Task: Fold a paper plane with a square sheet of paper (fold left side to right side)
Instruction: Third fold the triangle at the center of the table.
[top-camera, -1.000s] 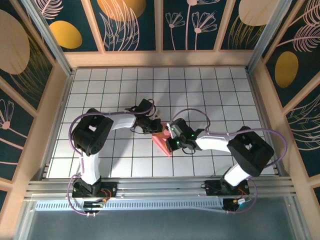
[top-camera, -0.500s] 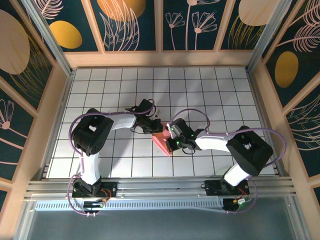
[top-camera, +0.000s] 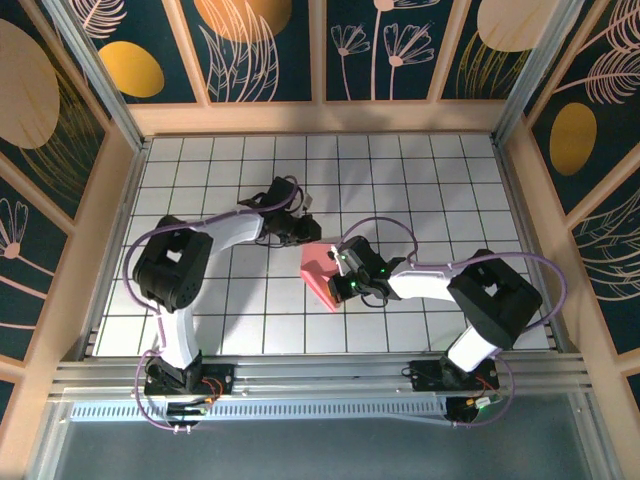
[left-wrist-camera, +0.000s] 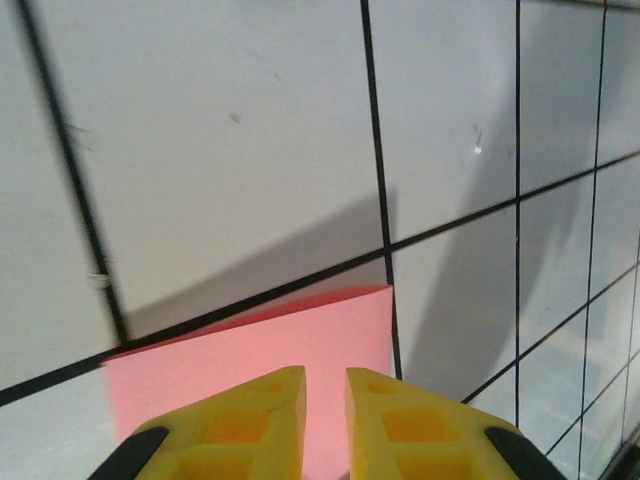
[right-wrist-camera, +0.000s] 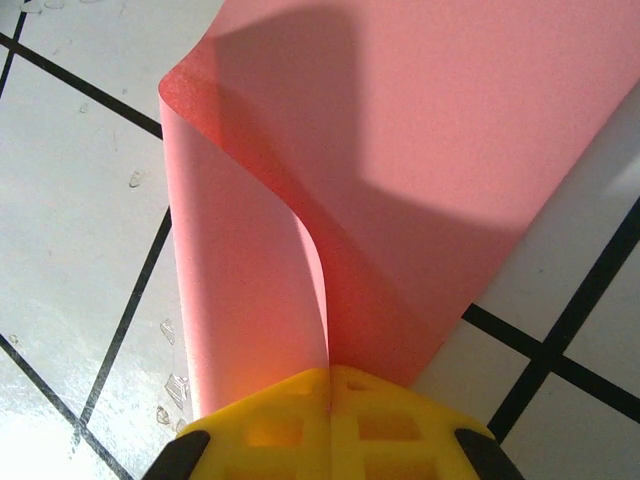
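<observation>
Left gripper (left-wrist-camera: 325, 410) has just let go and backed away, jaws slightly parted and empty, so the paper (top-camera: 318, 270) flops wider mid worktop (top-camera: 200, 170) while my right gripper (right-wrist-camera: 328, 385) stays clenched on its curled edge; the fold likely still needs pressing.

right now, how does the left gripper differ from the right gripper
The left gripper has its jaws slightly apart; the right gripper has them pressed shut. The left gripper holds nothing, above the pink paper sheet; the right gripper pinches its curled-over layers. Both have yellow fingers.
</observation>
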